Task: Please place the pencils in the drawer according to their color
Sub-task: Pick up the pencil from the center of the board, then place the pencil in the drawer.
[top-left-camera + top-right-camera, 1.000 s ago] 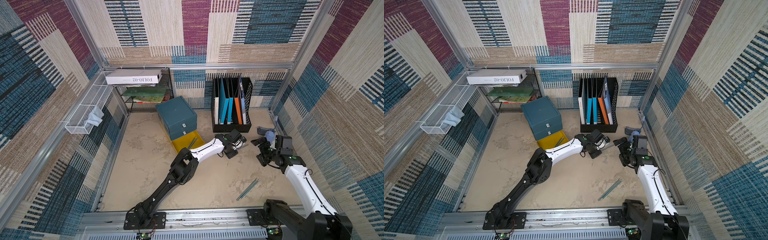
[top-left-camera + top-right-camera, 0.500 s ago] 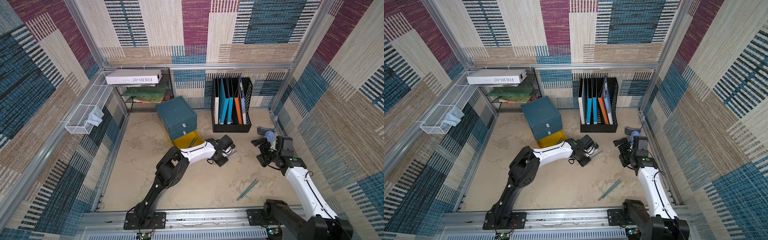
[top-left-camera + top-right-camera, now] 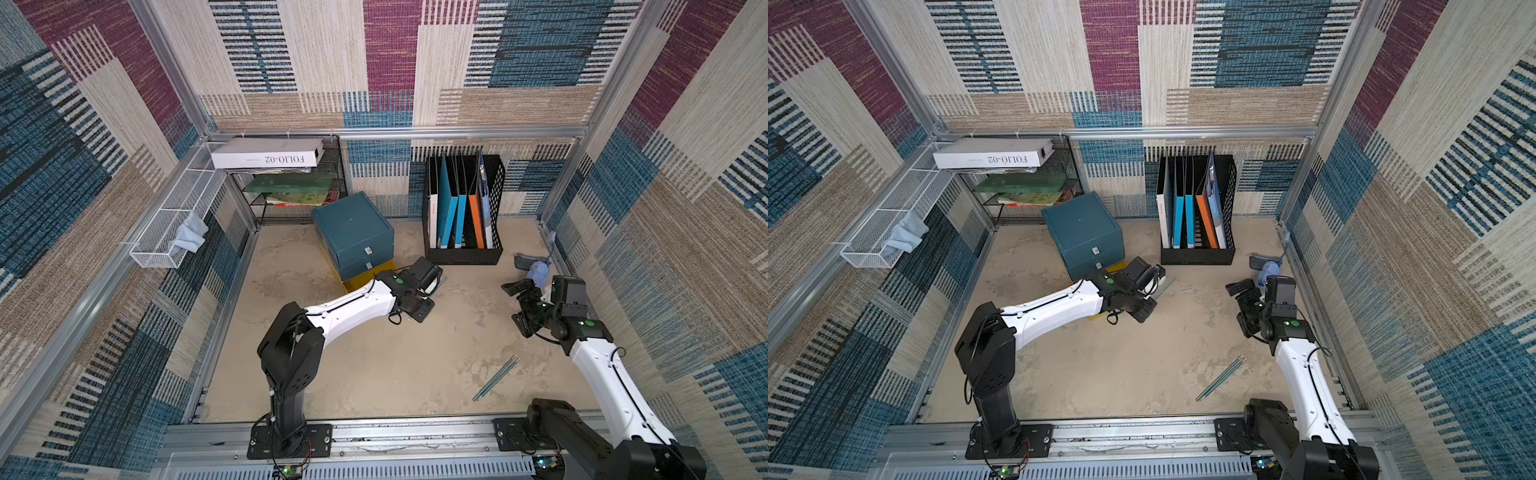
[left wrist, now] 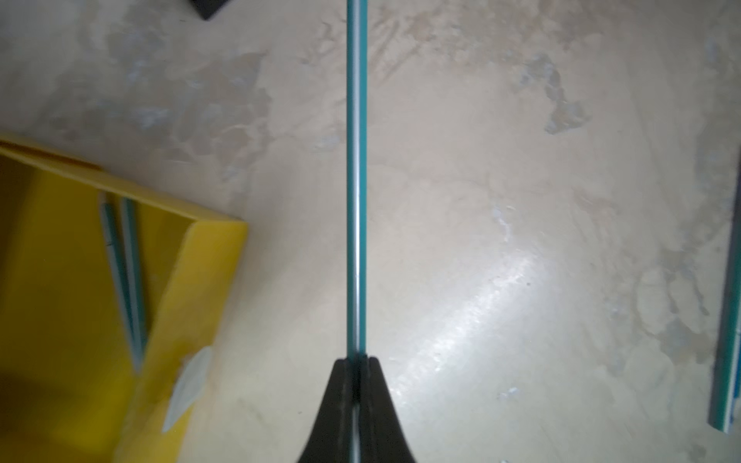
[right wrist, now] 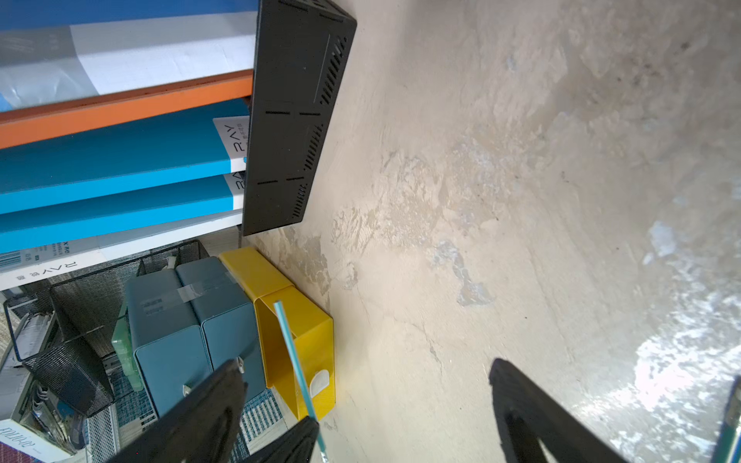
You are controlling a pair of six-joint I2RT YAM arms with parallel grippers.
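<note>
Partway through, the left hand (image 4: 357, 362) clamped a thin teal-blue pencil (image 4: 356, 160) beside the open yellow plastic drawer (image 4: 214, 234) holding 2 teal pencils (image 4: 125, 272); 2 more pencils (image 3: 496, 377) lay on the beige worktop (image 3: 374, 374), the right hand (image 5: 367, 364) apart, empty.

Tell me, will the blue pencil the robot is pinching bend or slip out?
Probably stiff: the teal pencil runs dead straight out of the left gripper, with no sag. Likely light, since it is thin and the shut tips alone carry it. It might swivel or slip, because its side looks glossy and it seems pinched near one end.
</note>
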